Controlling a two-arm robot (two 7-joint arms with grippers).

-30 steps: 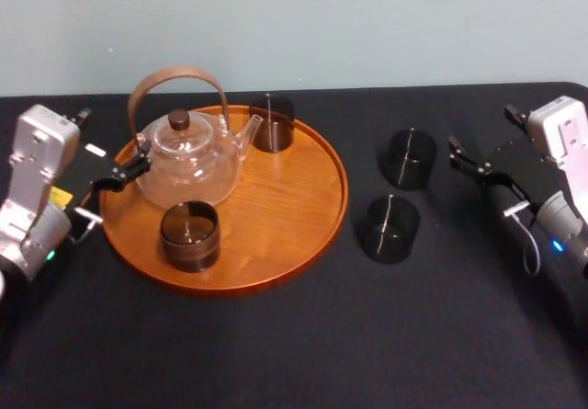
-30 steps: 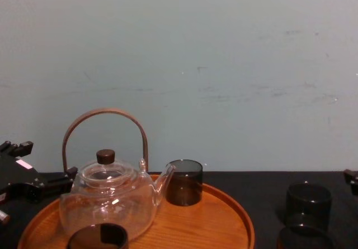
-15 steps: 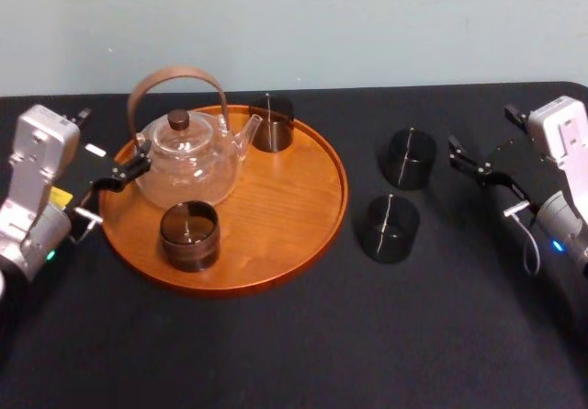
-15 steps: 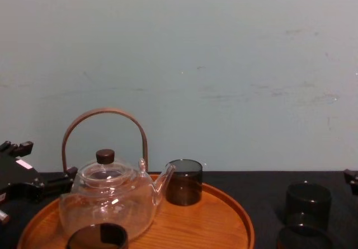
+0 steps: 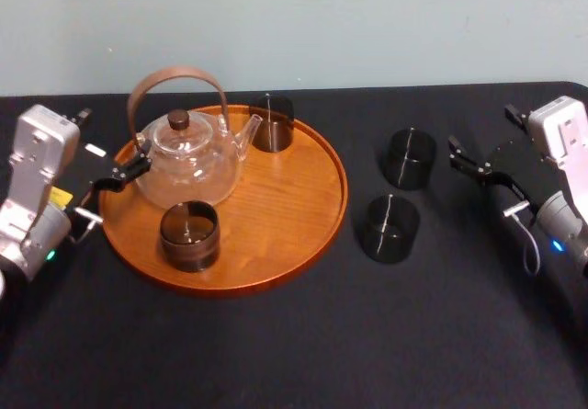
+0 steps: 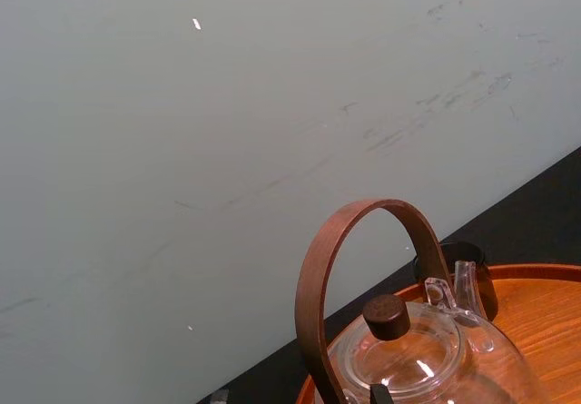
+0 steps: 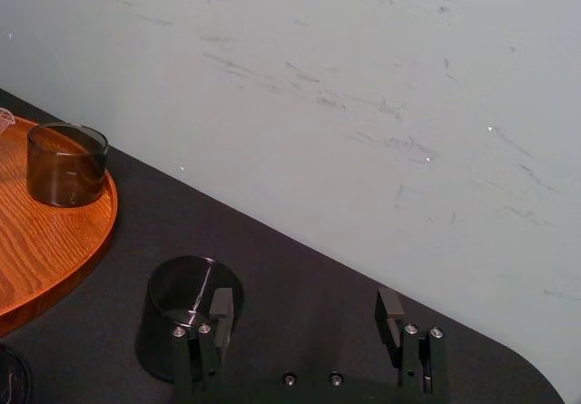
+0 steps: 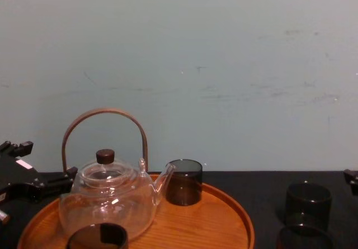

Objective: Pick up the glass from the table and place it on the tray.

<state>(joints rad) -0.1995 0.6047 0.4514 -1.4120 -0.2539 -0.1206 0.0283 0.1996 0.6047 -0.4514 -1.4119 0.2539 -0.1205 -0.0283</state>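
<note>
Finding for you: two dark glasses stand on the table (image 5: 303, 354) right of the tray (image 5: 276, 198). These are the far glass (image 5: 409, 158) and the near glass (image 5: 389, 229), both upright and apart from the rim. Two more glasses and the teapot (image 5: 188, 156) are already on the tray, so I judge the job half done. The right gripper (image 7: 304, 300) sits beyond the far glass on the side away from the tray. Its fingers are spread and grip nothing, which suits a side approach to that glass. The left gripper (image 5: 115, 138) is parked at the tray's left rim beside the teapot, and its fingers look spread too. The chest view cuts off the near glass and the tray's front glass. Dark glass on black cloth makes the rims hard to read.
</note>
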